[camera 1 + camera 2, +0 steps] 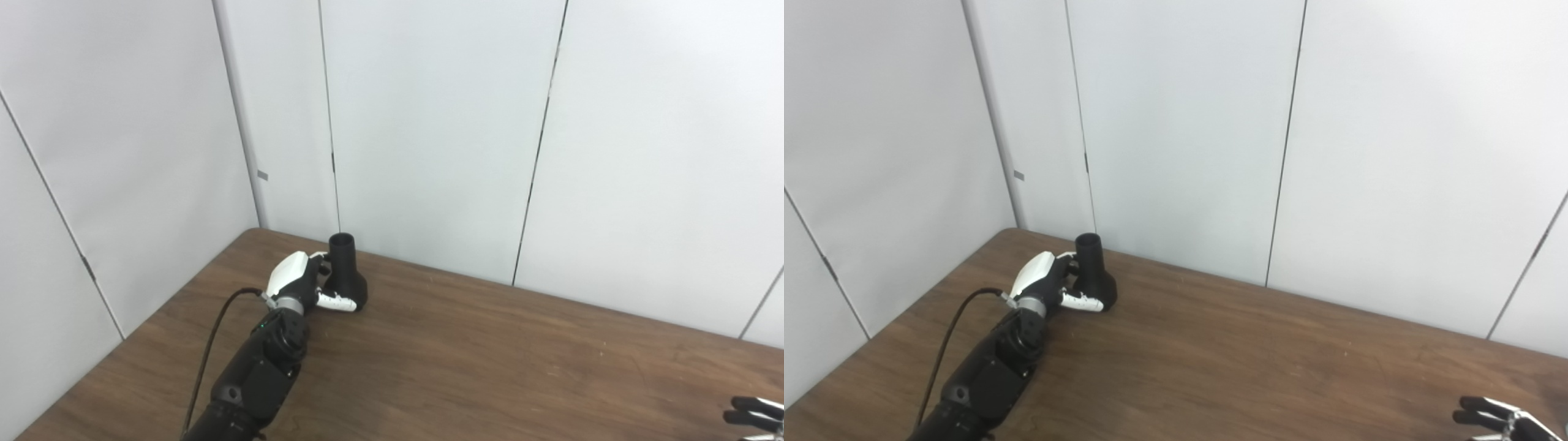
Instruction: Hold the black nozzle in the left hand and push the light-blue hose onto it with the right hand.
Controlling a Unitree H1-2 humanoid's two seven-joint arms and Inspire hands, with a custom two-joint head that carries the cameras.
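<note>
The black nozzle [346, 271] stands upright on the brown table [490, 355] near its back-left corner, narrow open end up and wide base down. My left hand [300, 282] is closing around it: the fingers reach round the neck from the left and the thumb [335, 302] lies across the front of the base. My right hand [1494, 418] shows only as dark fingertips at the bottom right edge, stretched out, apart, and holding nothing. No light-blue hose is in either view.
White wall panels [429, 122] close off the table right behind the nozzle and along the left side. A black cable [211, 343] loops from the left wrist down along the forearm.
</note>
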